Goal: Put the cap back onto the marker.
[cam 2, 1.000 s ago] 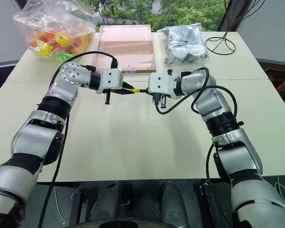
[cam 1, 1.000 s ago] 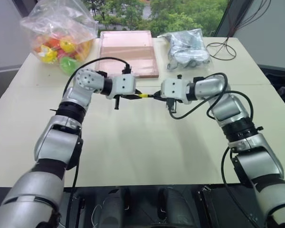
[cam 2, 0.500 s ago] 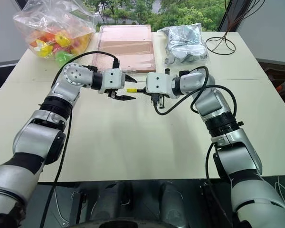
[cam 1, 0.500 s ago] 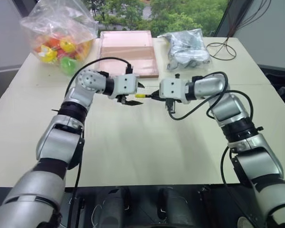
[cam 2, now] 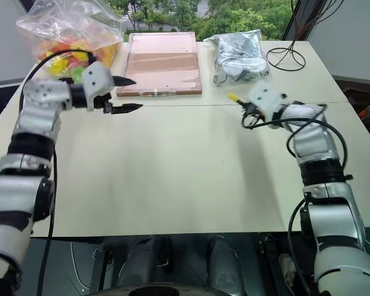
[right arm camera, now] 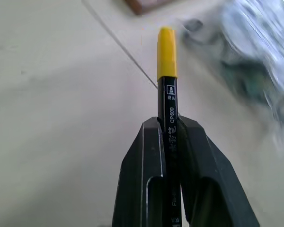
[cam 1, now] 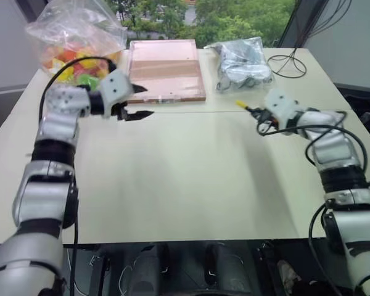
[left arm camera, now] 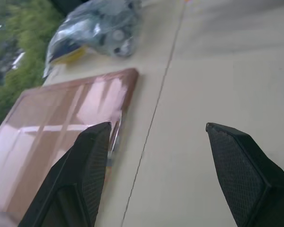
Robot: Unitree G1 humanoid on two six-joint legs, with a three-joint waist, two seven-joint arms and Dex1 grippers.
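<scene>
1. A pale beige table [cam 2: 172,166] is set before a window with green trees beyond. Along its far edge lie a clear plastic bag of round yellow, green and orange toys [cam 2: 68,34], a flat pinkish-brown tray [cam 2: 163,61], a clear bag of grey parts [cam 2: 240,58] and a loop of black cable [cam 2: 287,58].

2. The left hand [cam 2: 124,94] is held above the table near the toy bag. Its two black fingers [left arm camera: 92,161] are spread wide and nothing is seen between them.

3. The right hand [cam 2: 245,110] is held above the table's right part, well apart from the left hand. Its fingers are closed narrowly on the thin black marker [right arm camera: 170,118], which is gripped along its barrel.

4. The small bright yellow plastic cap [right arm camera: 166,52] is seen seated on the marker's far end, in line with the barrel and touching it. From the head views the yellow tip [cam 2: 233,97] is seen projecting beyond the right hand, toward the bag of grey parts.

5. Progress, as judged: the capping appears done, since the cap sits on the marker and the left hand is empty. Whether the cap is pressed fully home cannot be told.

6. Remaining, as judged: little besides setting the capped marker down on the table, if that is wanted.
</scene>
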